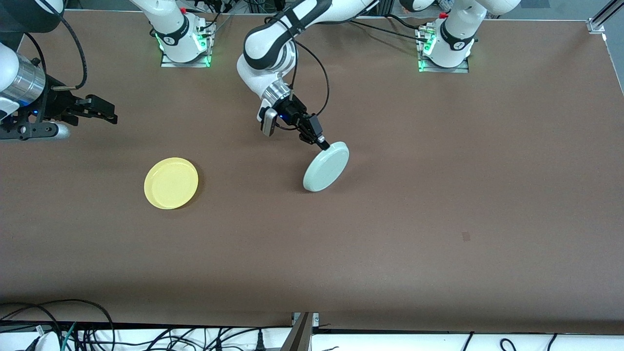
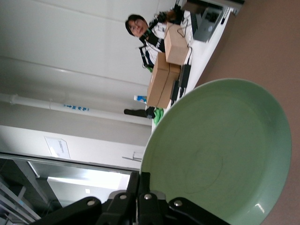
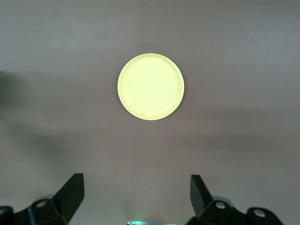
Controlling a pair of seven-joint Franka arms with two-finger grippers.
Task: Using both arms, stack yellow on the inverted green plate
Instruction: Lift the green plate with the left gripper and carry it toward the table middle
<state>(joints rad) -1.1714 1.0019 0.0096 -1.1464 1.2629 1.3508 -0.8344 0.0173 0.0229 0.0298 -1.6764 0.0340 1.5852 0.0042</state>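
Note:
The green plate (image 1: 326,168) is tilted steeply on its edge near the middle of the table. My left gripper (image 1: 322,143) is shut on its upper rim. In the left wrist view the plate's hollow face (image 2: 220,154) fills much of the right half of the frame, with the closed left gripper (image 2: 144,180) pinching the rim. I cannot tell whether the lower edge touches the table. The yellow plate (image 1: 171,183) lies flat, right way up, toward the right arm's end. My right gripper (image 1: 109,114) is open and empty, up in the air beside it. In the right wrist view the plate (image 3: 150,86) lies ahead of the open right gripper (image 3: 136,187).
The arm bases (image 1: 184,46) stand along the table edge farthest from the front camera. Cables (image 1: 73,326) run below the table's near edge. A small dark mark (image 1: 466,236) lies on the brown tabletop toward the left arm's end.

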